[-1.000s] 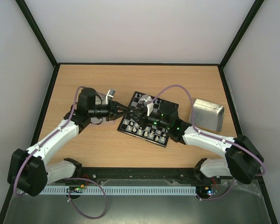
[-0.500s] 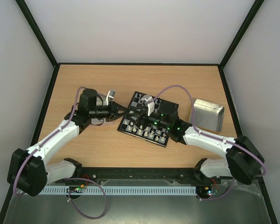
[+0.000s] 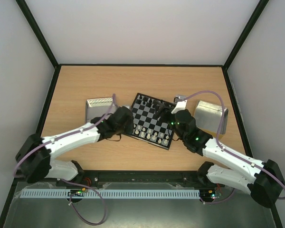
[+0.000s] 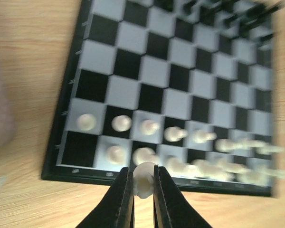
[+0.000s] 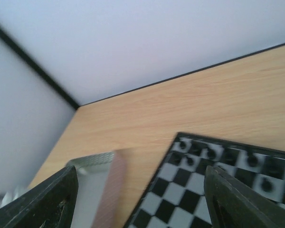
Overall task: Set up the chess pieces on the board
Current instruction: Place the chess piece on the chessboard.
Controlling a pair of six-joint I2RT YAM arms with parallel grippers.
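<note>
- At the bottom centre of the left wrist view, the left gripper (image 4: 142,181) is clamped on a single white chess piece (image 4: 144,171), one finger pressed against each side of it.
- That held piece hangs over the black border along the board's (image 4: 180,80) near edge, just short of the first row of squares.
- Just beyond it, the white pieces (image 4: 149,127) stand in two rows along that near side, running off blurred toward the right of the frame.
- In the overhead view the left arm reaches in from the lower left, and its wrist sits at the board's left edge.
- The black pieces (image 3: 154,102) line the board's far edge, toward the upper centre.
- The right gripper (image 3: 165,113) hovers over the board's right side with its fingers spread wide apart and nothing between them.
- A metal left tray (image 3: 99,104) lies just left of the board; a right tray (image 3: 211,116) lies to its right.
- All of this rests on a wooden table (image 3: 142,78).
</note>
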